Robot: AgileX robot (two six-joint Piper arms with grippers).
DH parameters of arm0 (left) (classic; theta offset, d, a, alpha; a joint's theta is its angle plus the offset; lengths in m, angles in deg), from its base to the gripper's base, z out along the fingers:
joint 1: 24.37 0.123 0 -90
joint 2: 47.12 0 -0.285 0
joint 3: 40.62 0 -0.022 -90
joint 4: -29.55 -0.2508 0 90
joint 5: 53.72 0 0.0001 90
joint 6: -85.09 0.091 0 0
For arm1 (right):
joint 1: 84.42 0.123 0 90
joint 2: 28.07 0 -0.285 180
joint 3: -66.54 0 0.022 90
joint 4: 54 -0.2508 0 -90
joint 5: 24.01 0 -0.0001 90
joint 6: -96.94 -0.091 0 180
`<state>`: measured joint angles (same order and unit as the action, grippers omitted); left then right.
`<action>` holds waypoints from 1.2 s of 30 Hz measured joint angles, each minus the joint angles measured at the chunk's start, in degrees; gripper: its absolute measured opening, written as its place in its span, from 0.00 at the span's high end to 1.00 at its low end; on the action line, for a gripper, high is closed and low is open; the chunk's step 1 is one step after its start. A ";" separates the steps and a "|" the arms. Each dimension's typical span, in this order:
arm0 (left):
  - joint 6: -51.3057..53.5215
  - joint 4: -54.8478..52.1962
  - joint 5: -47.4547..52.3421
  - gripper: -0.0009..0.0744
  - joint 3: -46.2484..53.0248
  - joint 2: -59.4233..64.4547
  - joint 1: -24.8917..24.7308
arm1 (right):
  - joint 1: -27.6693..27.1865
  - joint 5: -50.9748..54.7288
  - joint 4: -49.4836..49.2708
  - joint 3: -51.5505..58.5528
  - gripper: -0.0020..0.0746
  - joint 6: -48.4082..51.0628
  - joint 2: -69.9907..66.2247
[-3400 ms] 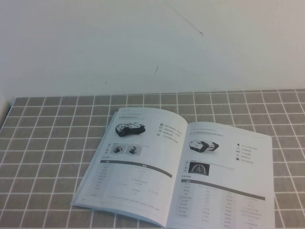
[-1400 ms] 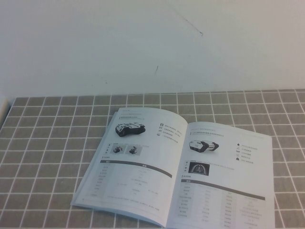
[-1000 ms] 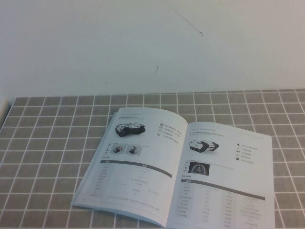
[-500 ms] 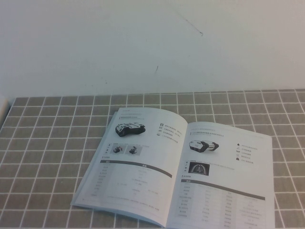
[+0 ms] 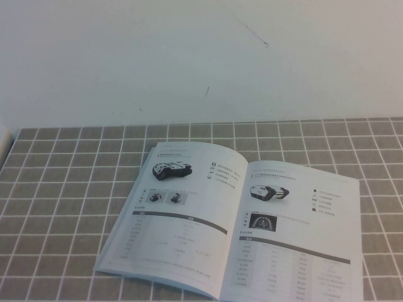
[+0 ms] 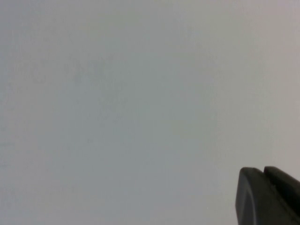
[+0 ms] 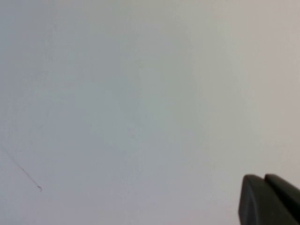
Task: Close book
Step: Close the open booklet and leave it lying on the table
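Note:
An open book (image 5: 239, 220) lies flat on the grey tiled table (image 5: 56, 189) in the high view, slightly right of centre, its near edge running off the bottom of that view. Both pages show product photos and tables of text. Neither arm appears in the high view. My left gripper (image 6: 262, 171) shows only as two dark fingertips pressed together, facing a blank pale wall, with nothing between them. My right gripper (image 7: 264, 178) looks the same, shut and empty, also facing the wall. The book is in neither wrist view.
A pale wall (image 5: 189, 56) with a thin dark scratch (image 5: 252, 34) rises behind the table's far edge. Bare tiles lie to the left of the book and behind it. A white object's corner (image 5: 3, 135) sits at the far left edge.

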<state>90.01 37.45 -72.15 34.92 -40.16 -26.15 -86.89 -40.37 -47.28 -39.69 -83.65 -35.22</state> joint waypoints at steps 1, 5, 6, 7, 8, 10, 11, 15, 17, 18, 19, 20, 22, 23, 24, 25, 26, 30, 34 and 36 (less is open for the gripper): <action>0.00 0.00 2.48 0.99 -1.90 0.00 0.00 | 0.00 2.70 0.79 -1.82 0.98 0.09 0.00; -0.04 0.00 12.02 0.99 -10.37 0.00 0.00 | 0.00 10.70 2.55 -8.18 0.98 0.09 0.00; -0.04 0.00 13.83 0.99 -12.52 0.35 0.00 | 0.00 11.98 2.91 -9.42 0.98 0.09 0.00; -0.04 0.00 15.73 0.99 -14.20 1.07 0.00 | 0.00 13.08 3.10 -10.56 0.98 0.09 0.00; 0.66 0.00 17.57 0.99 -16.57 2.24 0.00 | 0.00 14.02 3.18 -11.42 0.98 0.09 0.00; 2.25 -0.42 21.49 0.99 -20.06 5.69 0.00 | 0.00 15.67 3.32 -13.47 0.98 0.09 -0.44; 3.15 -0.56 23.72 0.99 -21.94 7.87 0.00 | 0.00 16.36 3.32 -14.37 0.98 0.09 -1.07; 4.39 -0.81 28.65 0.99 -27.16 16.33 0.00 | 0.00 23.63 2.67 -18.92 0.98 -0.02 -6.81; 4.48 -0.81 28.49 0.99 -27.89 20.84 0.00 | 0.00 27.85 1.06 -20.92 0.98 -0.12 -10.31; 4.48 -0.81 27.93 0.99 -27.89 22.77 0.00 | 0.00 30.03 -0.98 -21.84 0.98 -0.12 -12.65; 3.83 -0.10 27.33 0.99 -27.77 25.33 0.00 | 0.00 31.51 -3.02 -22.17 0.98 -0.12 -14.58; 2.97 1.07 27.03 0.99 -27.64 27.97 0.00 | 0.00 32.70 -5.24 -22.33 0.98 0.59 -16.45; 1.22 3.91 27.58 0.99 -27.39 33.29 0.00 | 0.00 34.94 -8.92 -22.42 0.98 2.68 -19.61; 0.81 5.56 28.27 0.99 -27.39 35.97 0.00 | 0.00 36.09 -10.83 -22.42 0.98 4.65 -21.24; 0.55 6.97 29.35 0.99 -27.39 38.63 0.00 | 0.00 36.92 -12.29 -22.42 0.98 6.99 -22.46; 0.54 7.82 30.27 0.99 -27.27 40.58 0.00 | 0.00 38.05 -14.02 -22.42 0.98 9.59 -23.93; 0.69 8.64 31.35 0.99 -27.15 42.76 0.00 | 0.00 39.06 -15.61 -22.42 0.98 12.35 -25.26; 1.92 10.18 33.62 0.99 -27.06 48.96 0.00 | 0.00 42.50 -19.01 -22.42 0.98 21.23 -29.73; 2.17 13.47 33.62 0.99 -27.06 52.91 0.00 | 0.00 44.00 -19.89 -22.42 0.98 26.06 -33.44; 2.74 14.67 33.62 0.99 -27.06 54.48 0.00 | 0.00 43.69 -20.12 -22.42 0.98 26.69 -35.00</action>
<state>92.75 52.13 -38.54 7.85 14.31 -26.15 -86.89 3.32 -67.39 -62.11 -56.96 -70.22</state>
